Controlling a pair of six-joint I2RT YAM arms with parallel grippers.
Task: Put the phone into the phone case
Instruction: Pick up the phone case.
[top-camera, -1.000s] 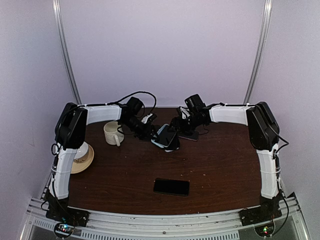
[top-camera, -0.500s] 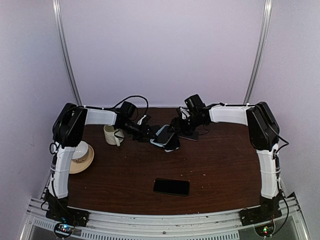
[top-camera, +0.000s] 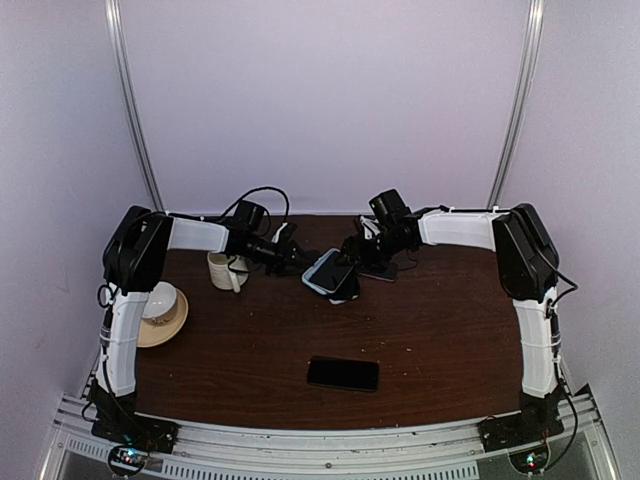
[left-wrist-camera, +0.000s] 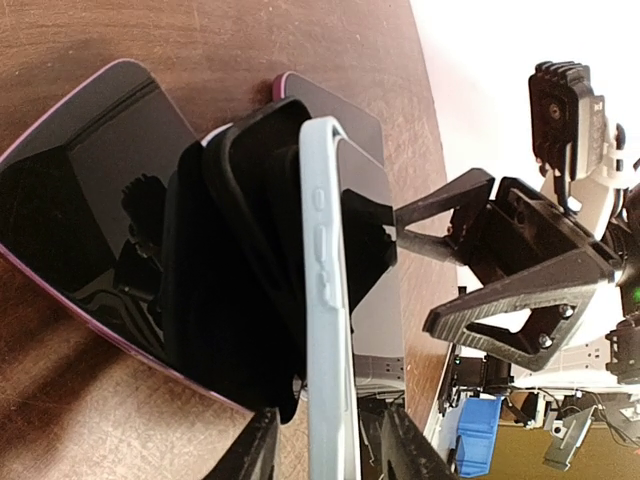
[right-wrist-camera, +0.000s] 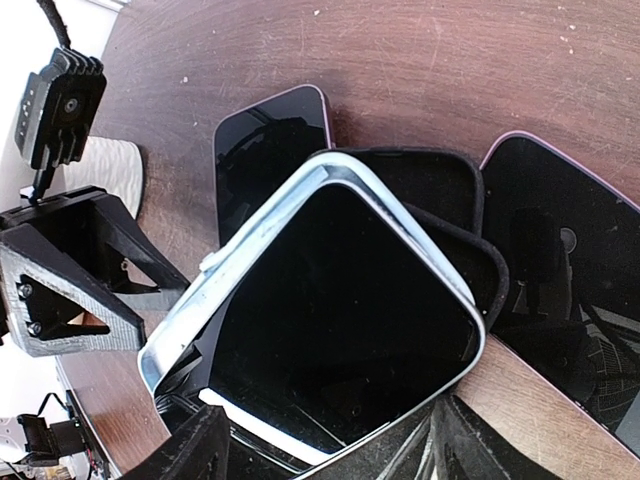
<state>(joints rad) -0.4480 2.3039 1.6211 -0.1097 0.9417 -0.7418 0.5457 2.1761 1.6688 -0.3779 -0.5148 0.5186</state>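
A light blue phone case (top-camera: 327, 270) hangs tilted above the back middle of the table, with the phone (right-wrist-camera: 340, 310) lying in it, black screen up. The case's rim (right-wrist-camera: 225, 262) stands off the phone along one long side. My right gripper (top-camera: 347, 280) is shut on the case across its width, one finger (right-wrist-camera: 190, 450) on each side. My left gripper (top-camera: 292, 258) is open just left of the case. In the left wrist view the case (left-wrist-camera: 325, 250) shows edge-on between my fingers (left-wrist-camera: 250, 455), with a gap on either side.
Under the held case lie a black case (right-wrist-camera: 440, 190) and two purple-edged phones (right-wrist-camera: 270, 150), (right-wrist-camera: 570, 280). Another black phone (top-camera: 343, 373) lies near the table's front. A cream mug (top-camera: 225, 268) and a bowl on a saucer (top-camera: 160, 310) stand at the left.
My left arm has drawn back to the left, away from the case. The right gripper and the case have stayed in place.
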